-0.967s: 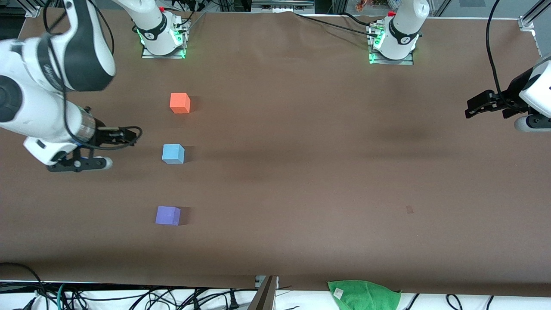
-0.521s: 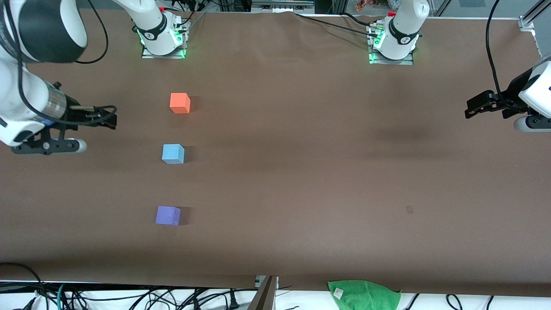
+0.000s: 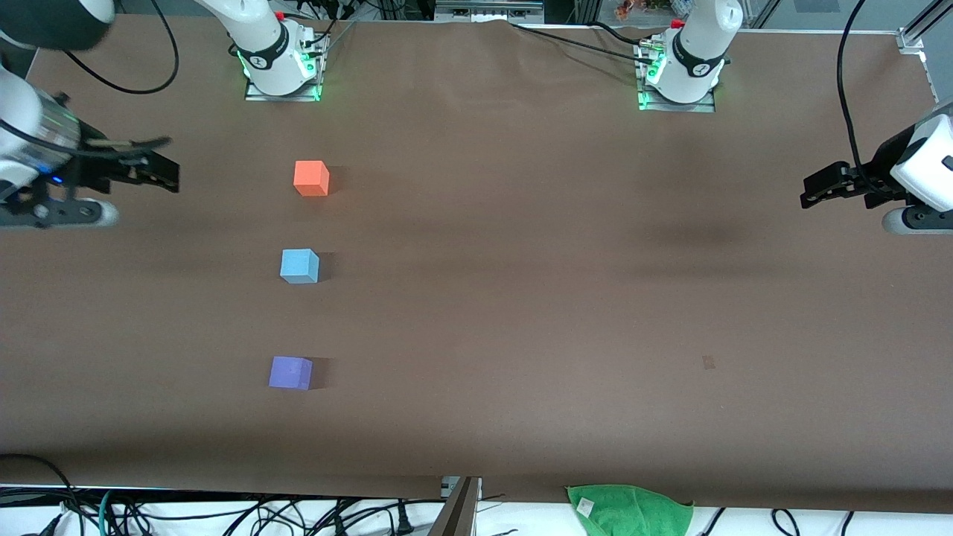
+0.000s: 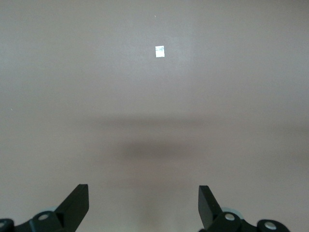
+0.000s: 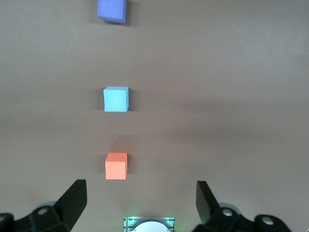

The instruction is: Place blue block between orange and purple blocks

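While both arms are raised, status reads:
blue block (image 3: 299, 266): on table, between orange block (image 3: 311, 178) and purple block (image 3: 290, 372) (in line).
right gripper (image 3: 145, 173): released, empty, nearer arm.
left gripper (image 3: 823, 190): released, waiting well apart.

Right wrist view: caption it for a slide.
Open right gripper above a row of matte cubes: orange-coral cube, sky-blue cube, violet-purple cube.

Even overhead light, soft shadows beside blocks, sharp focus.
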Motion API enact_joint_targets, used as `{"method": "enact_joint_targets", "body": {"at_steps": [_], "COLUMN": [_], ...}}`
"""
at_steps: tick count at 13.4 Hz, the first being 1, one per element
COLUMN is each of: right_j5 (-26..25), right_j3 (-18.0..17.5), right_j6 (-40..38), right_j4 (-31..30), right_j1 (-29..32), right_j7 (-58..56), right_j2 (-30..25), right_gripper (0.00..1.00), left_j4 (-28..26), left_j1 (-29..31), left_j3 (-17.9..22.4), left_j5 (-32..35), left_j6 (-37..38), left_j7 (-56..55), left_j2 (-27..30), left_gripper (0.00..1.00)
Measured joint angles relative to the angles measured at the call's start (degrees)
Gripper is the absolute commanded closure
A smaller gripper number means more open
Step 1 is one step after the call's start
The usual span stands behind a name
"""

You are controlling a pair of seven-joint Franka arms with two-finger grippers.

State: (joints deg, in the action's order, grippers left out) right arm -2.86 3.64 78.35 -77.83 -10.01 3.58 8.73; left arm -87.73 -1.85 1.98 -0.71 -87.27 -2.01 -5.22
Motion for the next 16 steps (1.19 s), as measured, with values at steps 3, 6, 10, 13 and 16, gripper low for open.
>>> {"method": "enact_joint_targets", "body": {"at_steps": [3,6,10,13,16], "right_j5": [0.03,0.03,0.13,0.14,0.14], "right_j3": [-0.83,-3.59,-4.36,-4.36,-4.36], "right_j6": [-0.96,-0.95,-0.96,-0.96,-0.91], "right_j4": [-2.67,-5.87,-6.72,-6.82,-6.82], "right_j1": [1.52,3.49,4.68,4.81,4.87], "right_j7": [-1.46,-3.95,-4.18,-4.30,-4.42], "right_j2": [-5.10,-6.99,-6.94,-6.62,-6.26], "right_gripper": [0.00,0.00,0.00,0.00,0.00], "left_j4": [0.01,0.01,0.03,0.03,0.05], "left_j1": [-0.02,-0.06,-0.06,-0.07,-0.07], "left_j3": [0.00,-0.04,-0.05,-0.07,-0.07], "left_j5": [0.00,0.00,0.00,0.00,0.00], "left_j6": [-0.01,-0.03,-0.06,-0.06,-0.07], "left_j7": [0.00,0.00,0.00,0.00,0.00], "left_j2": [-0.06,-0.37,-0.50,-0.51,-0.51], "left_gripper": [0.00,0.00,0.00,0.00,0.00]}}
